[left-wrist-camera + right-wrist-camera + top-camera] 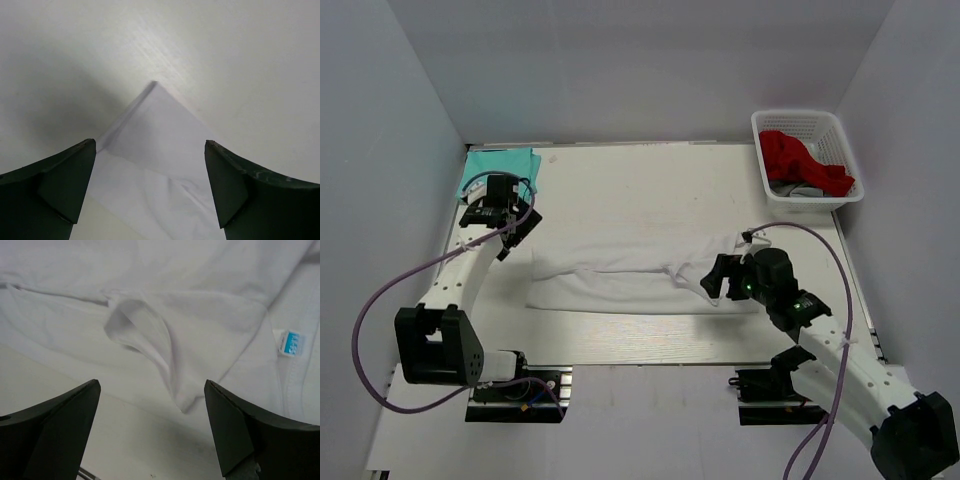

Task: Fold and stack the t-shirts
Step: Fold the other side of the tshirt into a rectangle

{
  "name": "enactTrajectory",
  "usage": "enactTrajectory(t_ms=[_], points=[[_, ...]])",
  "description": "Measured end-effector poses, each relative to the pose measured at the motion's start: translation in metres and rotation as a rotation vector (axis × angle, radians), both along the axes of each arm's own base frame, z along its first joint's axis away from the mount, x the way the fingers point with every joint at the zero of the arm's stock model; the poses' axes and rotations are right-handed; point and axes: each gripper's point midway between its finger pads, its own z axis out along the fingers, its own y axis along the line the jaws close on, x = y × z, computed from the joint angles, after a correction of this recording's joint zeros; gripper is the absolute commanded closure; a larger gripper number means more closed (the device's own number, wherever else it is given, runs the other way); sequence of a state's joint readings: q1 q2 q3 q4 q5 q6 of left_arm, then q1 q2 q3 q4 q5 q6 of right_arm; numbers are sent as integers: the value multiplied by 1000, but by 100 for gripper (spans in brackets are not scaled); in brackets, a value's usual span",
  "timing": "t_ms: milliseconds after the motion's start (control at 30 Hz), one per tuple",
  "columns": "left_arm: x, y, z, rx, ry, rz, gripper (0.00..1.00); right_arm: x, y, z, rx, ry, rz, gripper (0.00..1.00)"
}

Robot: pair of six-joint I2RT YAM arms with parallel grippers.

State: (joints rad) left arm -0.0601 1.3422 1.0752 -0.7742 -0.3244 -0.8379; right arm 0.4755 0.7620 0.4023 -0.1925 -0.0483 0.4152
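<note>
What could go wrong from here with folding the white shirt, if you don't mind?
1. The left jaws stand open above only the corner of the white shirt; closing there could pinch too little cloth and slip off.
2. The right jaws stand open over a loose curled flap; grabbing it might bunch the cloth rather than fold it flat.
3. The shirt lies creased, so a fold could come out crooked.

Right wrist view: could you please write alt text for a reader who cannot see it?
A rumpled white t-shirt lies on the table, one loose fold framed by the right gripper's open fingers; a blue label shows.
</note>
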Motion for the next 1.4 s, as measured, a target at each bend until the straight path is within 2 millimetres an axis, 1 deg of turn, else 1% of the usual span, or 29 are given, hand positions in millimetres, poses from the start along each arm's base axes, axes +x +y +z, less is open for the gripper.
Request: enactTrajectory(t_ms=[33,100,133,200,233,333,400,467,500,567,633,700,767,800,900,1000,1067,1167,1233,1267,1333,1400], points=[[3,-2,3,-7,-17,-9,0,5,3,6,13,-21,6,10],[16,-17,11,-58,-77,-76,0,17,12,12,33,-50,19,10],[22,-25,11,-84,-100,-117,0,24,17,14,39,-55,25,10],[29,-41,2,-138,-111,-195,0,42,28,14,41,-53,35,10],[32,-48,-7,-163,-102,-226,0,50,33,10,31,-41,44,10],[31,-63,-51,-224,-6,-294,0,74,50,0,16,-4,77,10],[23,-67,-80,-242,80,-306,0,86,62,-5,15,18,96,10],[12,-66,-102,-246,155,-304,0,92,73,-12,20,42,126,10],[7,-65,-109,-244,184,-302,0,90,78,-16,23,54,145,10],[6,-63,-109,-235,185,-299,0,80,86,-20,35,80,187,10],[4,-57,-111,-205,194,-283,0,68,94,-21,57,97,232,10],[3,-51,-112,-176,204,-266,0,52,100,-24,79,124,279,10],[1,-44,-113,-143,216,-246,0,32,105,-32,98,171,328,10],[0,-41,-114,-131,222,-238,0,19,106,-37,107,207,355,10],[-3,-35,-115,-103,235,-222,0,-7,108,-44,112,275,413,10],[-6,-30,-115,-86,250,-209,0,-29,108,-41,105,308,468,10],[-7,-28,-116,-78,256,-205,0,-39,107,-31,106,291,502,10],[-8,-27,-115,-70,260,-200,0,-43,105,-11,120,227,522,10],[-7,-25,-113,-62,262,-197,0,-39,104,3,125,166,512,10],[-6,-25,-112,-59,260,-196,0,-34,103,9,122,131,494,10],[-4,-25,-110,-55,255,-195,0,-21,101,14,108,81,448,10],[-4,-25,-110,-55,255,-195,0,-4,100,14,80,45,391,10]])
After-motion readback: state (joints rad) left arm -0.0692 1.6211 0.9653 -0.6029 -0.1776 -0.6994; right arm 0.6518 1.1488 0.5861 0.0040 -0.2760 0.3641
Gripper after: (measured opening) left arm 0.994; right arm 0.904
